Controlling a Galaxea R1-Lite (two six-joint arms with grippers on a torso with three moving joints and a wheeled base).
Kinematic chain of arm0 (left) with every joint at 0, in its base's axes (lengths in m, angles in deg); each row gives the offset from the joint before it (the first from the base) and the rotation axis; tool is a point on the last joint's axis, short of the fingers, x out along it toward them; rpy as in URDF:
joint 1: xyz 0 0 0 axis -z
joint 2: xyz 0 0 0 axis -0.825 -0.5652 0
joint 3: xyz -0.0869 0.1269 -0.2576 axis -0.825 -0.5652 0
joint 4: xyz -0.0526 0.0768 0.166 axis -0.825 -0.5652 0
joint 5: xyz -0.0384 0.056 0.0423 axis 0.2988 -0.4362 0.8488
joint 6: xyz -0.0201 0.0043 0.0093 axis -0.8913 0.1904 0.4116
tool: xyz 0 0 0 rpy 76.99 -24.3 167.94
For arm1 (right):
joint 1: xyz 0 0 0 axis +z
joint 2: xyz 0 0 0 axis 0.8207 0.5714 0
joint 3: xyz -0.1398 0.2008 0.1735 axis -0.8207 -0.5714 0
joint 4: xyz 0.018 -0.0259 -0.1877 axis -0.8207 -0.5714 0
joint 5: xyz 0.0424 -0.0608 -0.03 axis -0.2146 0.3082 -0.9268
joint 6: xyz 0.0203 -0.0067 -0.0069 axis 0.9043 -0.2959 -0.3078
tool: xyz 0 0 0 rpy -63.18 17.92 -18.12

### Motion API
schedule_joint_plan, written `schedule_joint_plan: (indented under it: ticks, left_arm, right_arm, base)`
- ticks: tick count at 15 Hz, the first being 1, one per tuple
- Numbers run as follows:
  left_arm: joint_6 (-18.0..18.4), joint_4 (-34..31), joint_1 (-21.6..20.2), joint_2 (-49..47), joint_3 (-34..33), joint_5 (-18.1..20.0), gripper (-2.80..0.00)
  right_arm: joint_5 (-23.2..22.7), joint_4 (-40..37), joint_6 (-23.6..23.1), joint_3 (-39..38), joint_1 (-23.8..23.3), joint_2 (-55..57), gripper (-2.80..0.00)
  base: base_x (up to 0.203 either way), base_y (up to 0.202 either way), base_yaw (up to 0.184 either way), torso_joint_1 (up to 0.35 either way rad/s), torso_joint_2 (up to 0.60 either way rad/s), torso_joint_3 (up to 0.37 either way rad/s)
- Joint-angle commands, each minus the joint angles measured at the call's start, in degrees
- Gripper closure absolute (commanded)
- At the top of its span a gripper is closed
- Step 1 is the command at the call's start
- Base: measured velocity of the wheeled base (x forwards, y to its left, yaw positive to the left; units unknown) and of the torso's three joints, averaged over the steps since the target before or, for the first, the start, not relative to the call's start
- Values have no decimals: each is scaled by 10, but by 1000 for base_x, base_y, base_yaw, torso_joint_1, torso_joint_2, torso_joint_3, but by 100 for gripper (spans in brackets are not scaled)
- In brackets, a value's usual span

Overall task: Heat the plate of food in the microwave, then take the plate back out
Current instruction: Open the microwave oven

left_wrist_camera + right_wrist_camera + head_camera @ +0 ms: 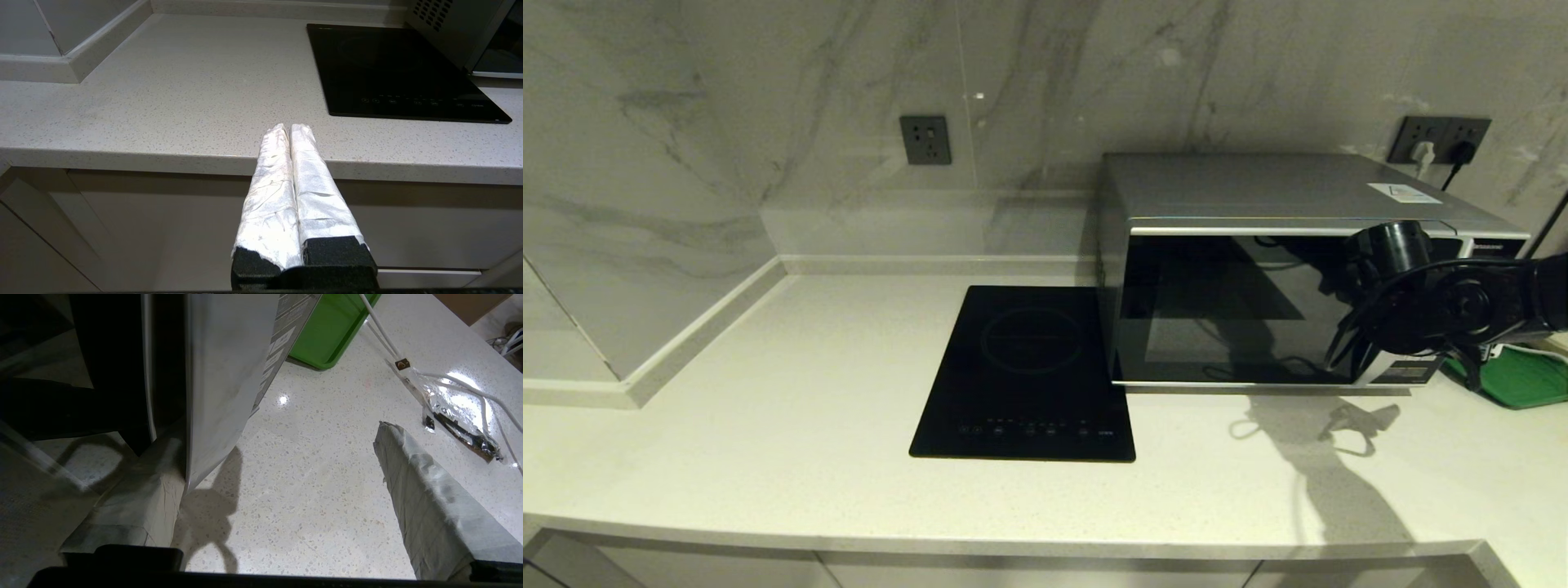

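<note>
The microwave [1274, 278] is seen on the counter [768, 425] with its dark glass door closed, and the plate of food is not visible in any view; whether it sits inside cannot be told. The step in hand is judged to be the opening of the door. The right end effector [282, 490] is held at the door's handle side, near the button panel, with its fingers spread wide: one padded finger [139, 498] is tucked behind the silver handle strip [220, 375], the other [425, 498] stands well apart over bare counter. Nothing is pinched. A pull outward on the handle is called for next, with the hooked finger kept behind the strip. The left end effector [291, 130] is parked below the counter edge, its fingers pressed together and empty. A green tray [331, 326] lies just beside the microwave.
</note>
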Motion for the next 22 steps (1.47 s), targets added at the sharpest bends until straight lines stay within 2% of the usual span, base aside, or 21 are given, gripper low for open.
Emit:
schedule_joint_plan:
  ticks: [1,6,14,19,22]
  left_arm:
    - [0,0,0,0,0,0,0]
    - [0,0,0,0,0,0,0]
    - [0,0,0,0,0,0,0]
    - [0,1,0,0,0,0,0]
    - [0,0,0,0,0,0,0]
  right_arm:
    - [7,-2,9,-2,-1,-7,-280]
    - [30,-5,13,2,-5,6,-280]
    - [30,-10,16,-23,-1,-14,-280]
    - [29,-47,55,-106,7,-72,-280]
    - [25,-87,87,-124,23,-88,-280]
  base:
    - [0,0,0,0,0,0]
    - [0,0,0,0,0,0]
    - [0,0,0,0,0,0]
    - [0,0,0,0,0,0]
    - [0,0,0,0,0,0]
